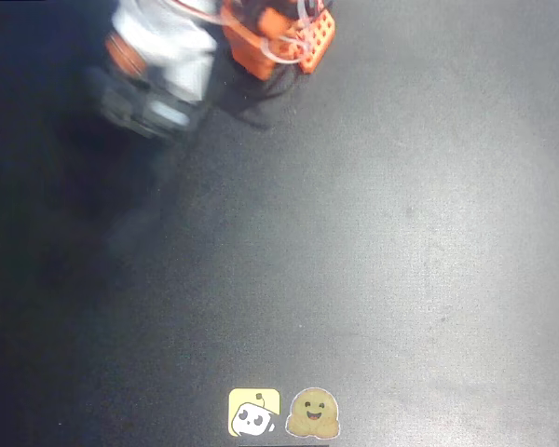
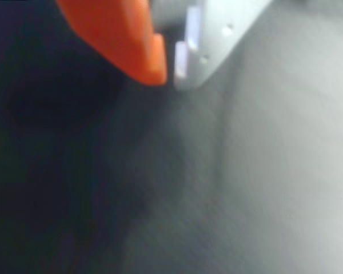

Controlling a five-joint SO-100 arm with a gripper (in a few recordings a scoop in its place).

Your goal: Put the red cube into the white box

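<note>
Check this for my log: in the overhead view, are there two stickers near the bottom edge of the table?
Yes, a yellow sticker and a tan smiling sticker sit side by side on the dark table.

In the overhead view the dark counter (image 1: 401, 233) lies open across its middle and right, with nothing standing in a gripper's path there. The arm (image 1: 168, 65) crowds the top left corner, blurred, and two flat stickers (image 1: 284, 413) lie at the bottom edge. In the wrist view the gripper (image 2: 170, 65) hangs over bare counter, its tips nearly together.
</note>
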